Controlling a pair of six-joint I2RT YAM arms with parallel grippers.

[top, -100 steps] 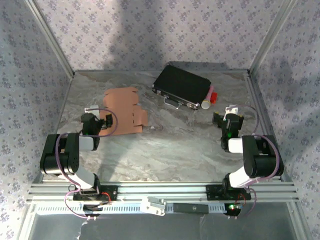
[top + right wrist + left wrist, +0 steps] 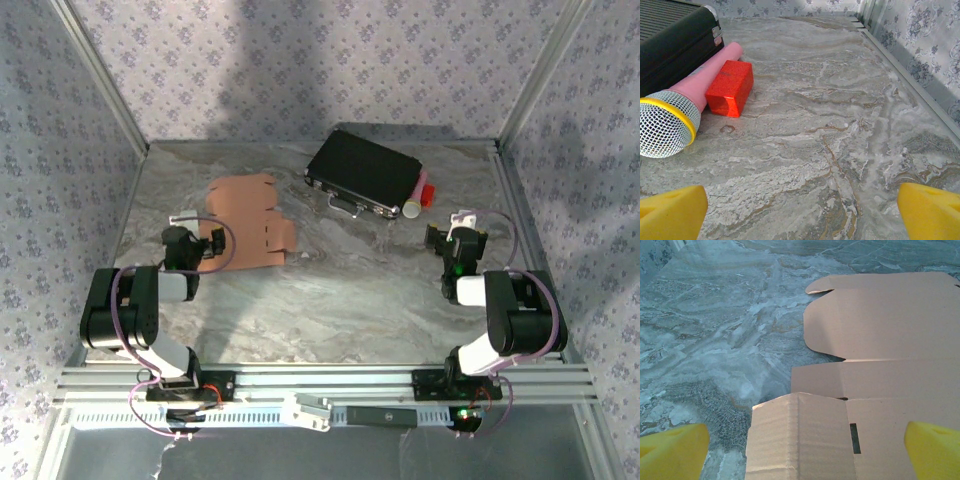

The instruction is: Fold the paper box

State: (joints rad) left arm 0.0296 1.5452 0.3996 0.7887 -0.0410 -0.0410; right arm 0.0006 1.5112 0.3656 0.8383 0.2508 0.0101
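Left of black case (image 2: 362, 172): paper box (image 2: 245, 222) flat, unfolded on desk (image 2: 350, 290). Left gripper (image 2: 188, 228) wide, empty, at box near edge, likely lining up first fold. Right gripper (image 2: 455, 230) wide, empty, near-right of case.

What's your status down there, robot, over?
Open and empty: left tool, right tool. Flat, not yet folded: paper box, by the left tool. Apart from it, not blocking: black case, microphone, red block.

Matt cardboard paper box (image 2: 880, 335), marbled table (image 2: 715, 340)
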